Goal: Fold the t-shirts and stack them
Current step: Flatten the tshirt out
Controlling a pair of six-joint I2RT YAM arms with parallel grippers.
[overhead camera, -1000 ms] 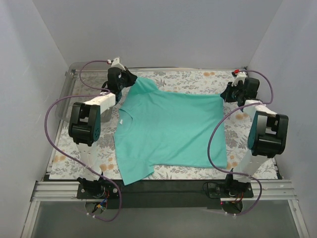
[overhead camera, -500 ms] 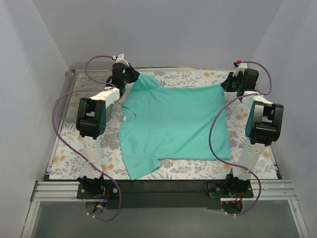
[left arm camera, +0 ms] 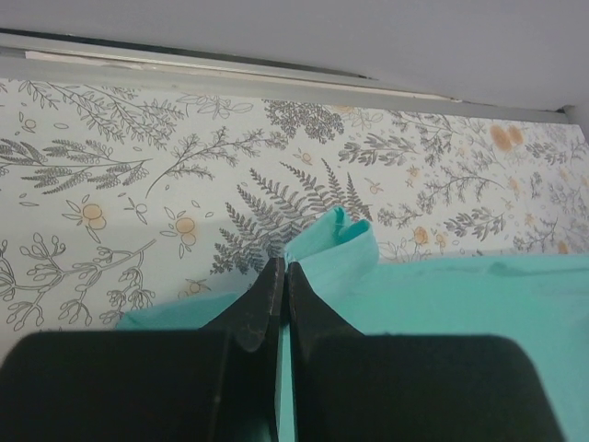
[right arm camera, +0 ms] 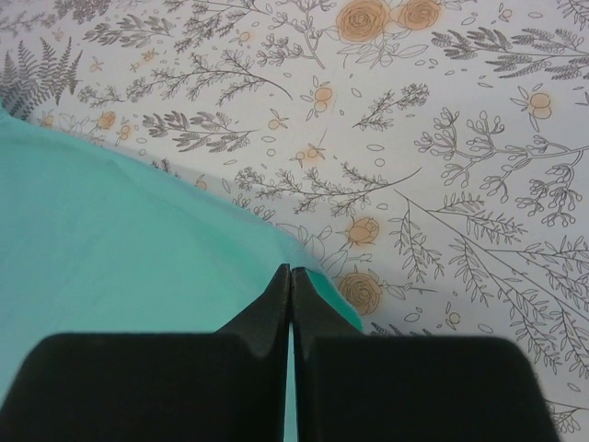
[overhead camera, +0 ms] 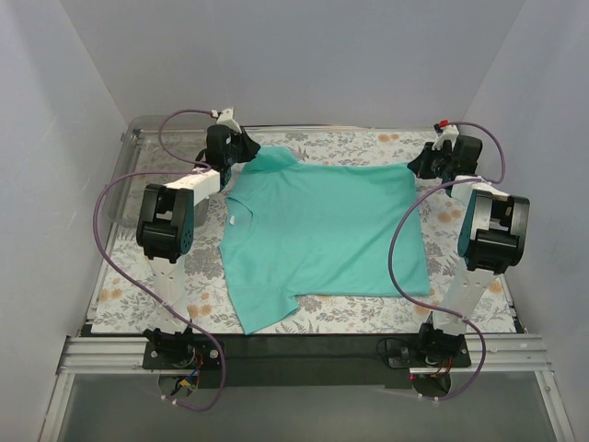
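Top external view: I note the teal t-shirt (overhead camera: 322, 230) lying partly on the floral tabletop (overhead camera: 368, 140), its far edge held up by both pincers, collar to the left, hem to the right. Left pincer (overhead camera: 247, 150) sits at the far sleeve; my left wrist view shows its jaws closed with a fold of sleeve cloth pinched between. Right pincer (overhead camera: 416, 168) is at the far hem corner, jaws closed on the cloth edge.

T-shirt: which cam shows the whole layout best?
Top external: the whole t-shirt shows, lying partly on the table. Left wrist shows only a bunched corner at the left gripper; right wrist only an edge at the right gripper.
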